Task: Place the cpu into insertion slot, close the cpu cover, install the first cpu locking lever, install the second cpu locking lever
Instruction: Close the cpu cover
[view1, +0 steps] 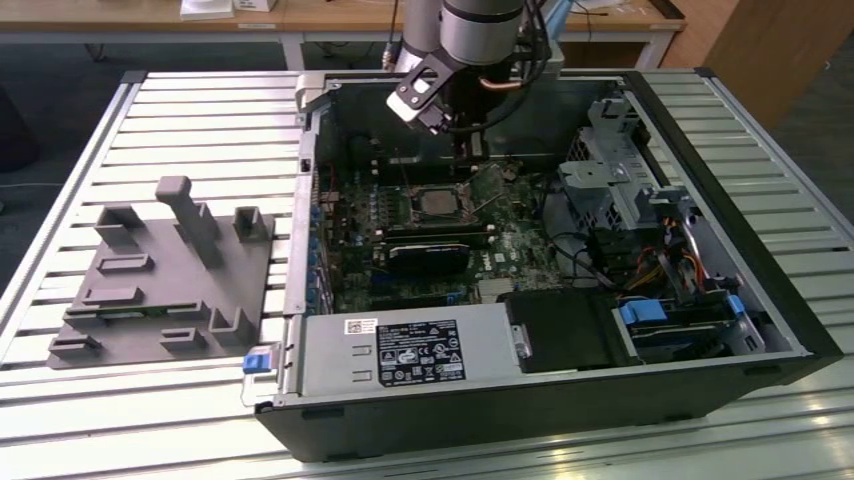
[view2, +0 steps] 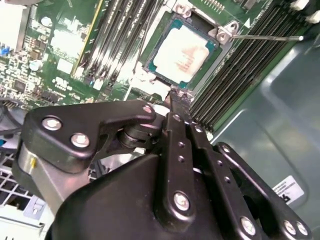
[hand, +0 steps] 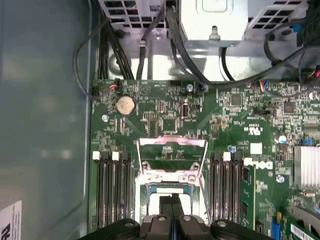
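Observation:
The cpu (view2: 181, 50), a flat square chip with a silvery top, lies in the insertion slot (view2: 197, 21) on the green board; it also shows in the exterior view (view1: 434, 204). The cpu cover (hand: 172, 143), a thin silver frame, stands swung open off the slot. A thin locking lever (view2: 265, 37) sticks out from a slot corner, unlatched. My gripper (view2: 176, 95) hangs just above the slot's edge, beside the chip, its fingers shut together with nothing between them. In the exterior view the gripper (view1: 463, 152) is over the board's far part.
Long black memory slots (view2: 240, 60) flank the socket on both sides. A black card (view1: 427, 255) lies nearer the camera, the power supply (view1: 400, 350) in front, a drive cage (view1: 614, 170) at the exterior view's right. A grey fixture (view1: 160, 270) sits outside the case.

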